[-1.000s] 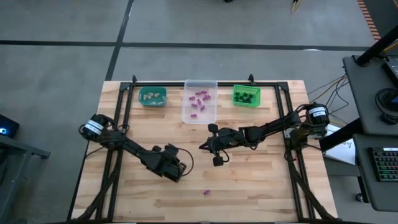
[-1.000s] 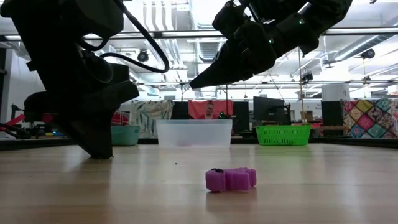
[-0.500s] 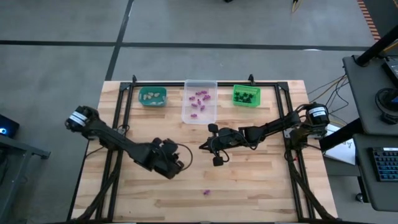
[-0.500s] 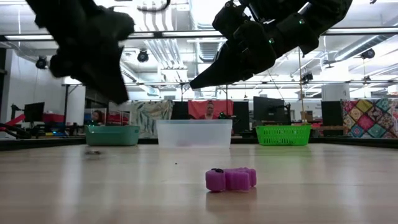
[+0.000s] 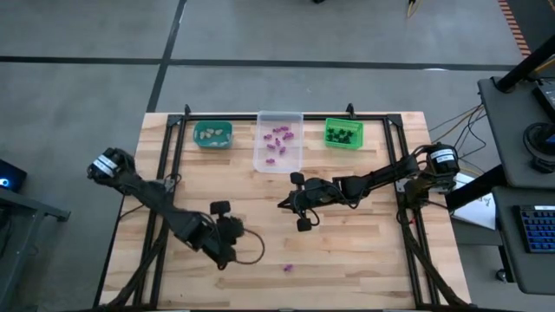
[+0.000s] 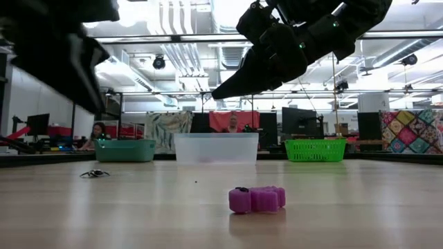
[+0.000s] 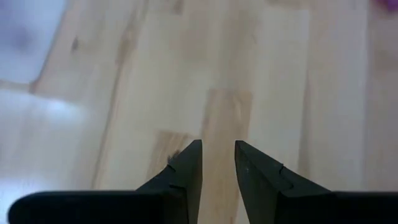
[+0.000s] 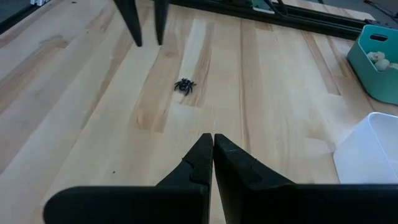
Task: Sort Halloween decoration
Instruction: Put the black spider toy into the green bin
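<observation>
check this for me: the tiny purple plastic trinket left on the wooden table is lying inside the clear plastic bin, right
Not quite. The tiny purple plastic trinket lies on the bare wooden table near its front edge, well apart from the clear plastic bin at the back. The high view shows it; the low view shows the bin far behind it.

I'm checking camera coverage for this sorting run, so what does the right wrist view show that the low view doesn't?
Only the right wrist view: the pale beige trinkets lying inside the teal bin.
Only the low view: the purple trinket lying on the table, and the green bin.
Both: the black spider trinket on the wood, the teal bin and the clear bin.
</observation>
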Robot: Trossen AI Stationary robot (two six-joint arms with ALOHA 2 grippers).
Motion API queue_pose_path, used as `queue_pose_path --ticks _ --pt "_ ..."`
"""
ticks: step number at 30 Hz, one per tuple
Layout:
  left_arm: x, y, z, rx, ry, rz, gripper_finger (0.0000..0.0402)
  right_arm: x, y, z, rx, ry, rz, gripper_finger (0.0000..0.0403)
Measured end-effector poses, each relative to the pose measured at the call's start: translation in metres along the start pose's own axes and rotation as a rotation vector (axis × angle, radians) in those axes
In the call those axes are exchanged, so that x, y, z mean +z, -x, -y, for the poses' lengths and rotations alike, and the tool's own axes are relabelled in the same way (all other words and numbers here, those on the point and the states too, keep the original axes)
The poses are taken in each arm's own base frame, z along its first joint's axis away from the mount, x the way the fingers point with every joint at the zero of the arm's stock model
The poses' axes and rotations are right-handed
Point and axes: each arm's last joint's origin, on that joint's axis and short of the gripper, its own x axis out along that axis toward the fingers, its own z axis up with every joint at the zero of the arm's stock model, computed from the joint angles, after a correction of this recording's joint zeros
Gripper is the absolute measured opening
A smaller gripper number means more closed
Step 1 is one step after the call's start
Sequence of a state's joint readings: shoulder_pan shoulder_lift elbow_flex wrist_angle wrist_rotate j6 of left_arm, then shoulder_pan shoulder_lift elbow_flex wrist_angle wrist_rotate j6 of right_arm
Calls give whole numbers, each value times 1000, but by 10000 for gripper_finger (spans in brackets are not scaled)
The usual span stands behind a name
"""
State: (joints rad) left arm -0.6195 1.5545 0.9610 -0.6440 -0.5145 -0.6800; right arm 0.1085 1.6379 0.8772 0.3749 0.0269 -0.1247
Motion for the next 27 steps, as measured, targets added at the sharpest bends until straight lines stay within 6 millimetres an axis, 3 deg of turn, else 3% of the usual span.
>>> queue_pose_path --ticks 11,21,27 --pt "-44 -27 -11 -75 -3 -14 77 0 0 0 0 -9 1 9" --pt "-64 -28 -37 -158 21 113 77 0 0 2 -5 1 5 9" --pt "-66 -21 -43 -197 14 180 77 1 0 2 -9 22 13 9"
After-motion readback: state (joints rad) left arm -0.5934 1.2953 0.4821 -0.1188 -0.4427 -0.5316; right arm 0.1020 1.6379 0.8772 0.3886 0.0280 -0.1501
